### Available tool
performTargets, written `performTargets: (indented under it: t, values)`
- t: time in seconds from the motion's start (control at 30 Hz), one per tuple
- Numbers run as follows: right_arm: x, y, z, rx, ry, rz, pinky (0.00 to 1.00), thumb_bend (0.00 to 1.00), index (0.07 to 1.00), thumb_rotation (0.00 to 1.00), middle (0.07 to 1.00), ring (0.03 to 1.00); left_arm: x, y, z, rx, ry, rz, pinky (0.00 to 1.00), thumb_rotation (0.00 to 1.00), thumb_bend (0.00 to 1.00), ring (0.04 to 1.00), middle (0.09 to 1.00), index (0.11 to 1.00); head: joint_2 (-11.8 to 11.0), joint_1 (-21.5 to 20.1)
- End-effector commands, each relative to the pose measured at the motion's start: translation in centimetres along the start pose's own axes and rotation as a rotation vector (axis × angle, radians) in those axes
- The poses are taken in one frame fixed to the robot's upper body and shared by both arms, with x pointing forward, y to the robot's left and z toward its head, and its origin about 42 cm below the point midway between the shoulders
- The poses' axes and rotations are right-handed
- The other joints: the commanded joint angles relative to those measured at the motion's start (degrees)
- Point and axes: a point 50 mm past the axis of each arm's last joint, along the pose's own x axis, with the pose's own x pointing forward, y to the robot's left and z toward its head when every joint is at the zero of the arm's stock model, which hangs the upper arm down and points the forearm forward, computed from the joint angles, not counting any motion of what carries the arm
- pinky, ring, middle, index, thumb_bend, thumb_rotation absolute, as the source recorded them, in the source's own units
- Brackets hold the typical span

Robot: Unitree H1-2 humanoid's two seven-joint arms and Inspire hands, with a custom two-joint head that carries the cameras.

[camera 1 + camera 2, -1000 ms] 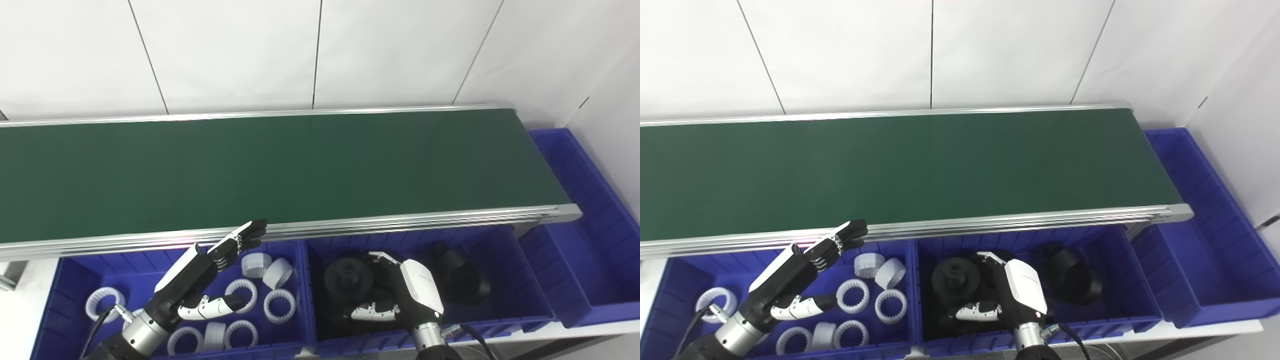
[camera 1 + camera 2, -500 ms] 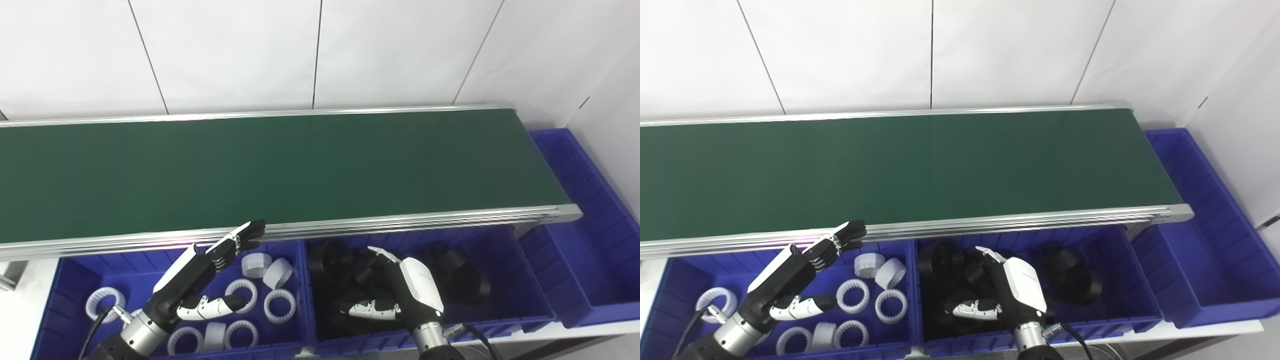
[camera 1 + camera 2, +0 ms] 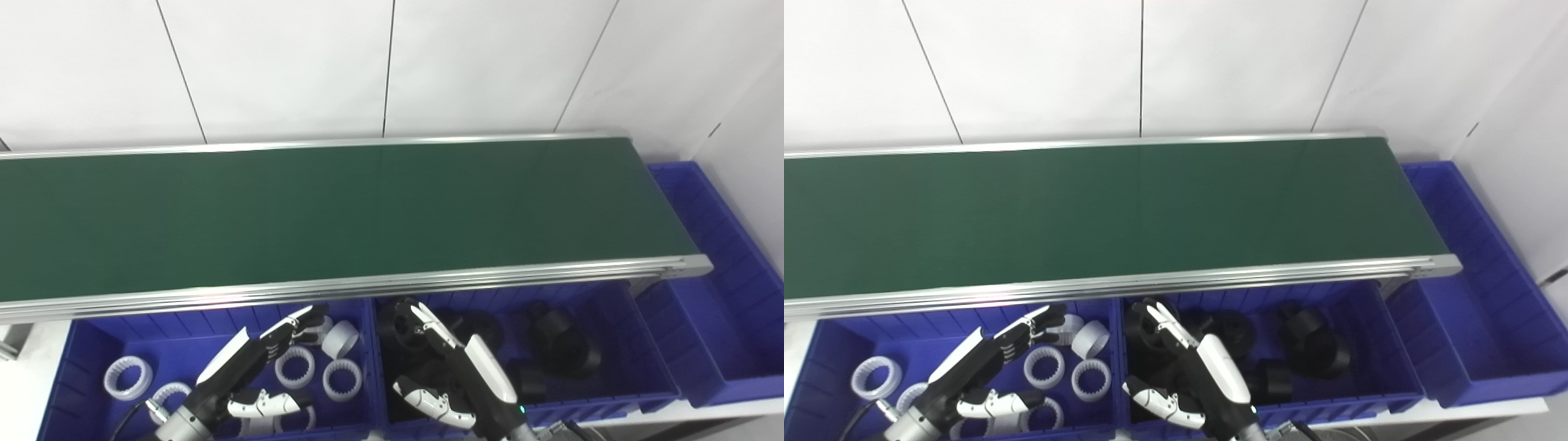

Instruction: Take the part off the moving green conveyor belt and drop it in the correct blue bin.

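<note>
Green conveyor belt (image 3: 343,214) bare. Right hand (image 3: 465,383) spread, holding nothing, above middle blue bin (image 3: 649,361) of black parts (image 3: 557,343). Left hand (image 3: 245,373) flat, fingers apart, over left blue bin (image 3: 79,361) of white rings (image 3: 127,370).

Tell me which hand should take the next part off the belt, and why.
Either, so far. The green belt carries no part now, and both hands are open: the left hand over the bin of white rings, the right hand over the bin of black parts. Part colour probably decides.
</note>
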Motion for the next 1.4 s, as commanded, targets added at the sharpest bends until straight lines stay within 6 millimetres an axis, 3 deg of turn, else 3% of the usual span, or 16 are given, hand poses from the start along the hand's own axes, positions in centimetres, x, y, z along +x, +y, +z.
performTargets:
  t: [0.0, 0.2, 0.63, 1.37]
  values:
    - [0.43, -0.64, 1.18, 0.009, -0.094, -0.005, 0.89, 0.39, 0.955, 0.92, 0.993, 0.951, 0.83, 0.30, 1.19, 0.030, -0.070, 0.026, 0.83, 0.45, 0.40, 0.915, 0.944, 0.908, 0.97, 0.29]
    - [0.45, -0.66, 1.11, 0.021, -0.097, 0.009, 0.91, 0.41, 0.970, 0.94, 1.000, 0.963, 0.60, 0.31, 1.57, 0.032, -0.081, 0.033, 0.86, 0.45, 0.39, 0.935, 0.950, 0.924, 2.42, 0.60]
    - [0.89, -0.61, 0.77, 0.021, -0.089, 0.027, 0.94, 0.37, 0.979, 0.93, 1.000, 0.974, 0.15, 0.27, 1.69, 0.033, -0.080, 0.034, 0.87, 0.54, 0.41, 0.935, 0.954, 0.931, 2.83, 1.37]
    - [0.88, -0.63, 0.48, 0.029, -0.074, 0.007, 0.92, 0.35, 0.978, 0.96, 1.000, 0.976, -0.10, 0.54, 1.89, 0.031, -0.087, 0.044, 0.89, 0.54, 0.41, 0.946, 0.955, 0.933, 3.31, 1.47]
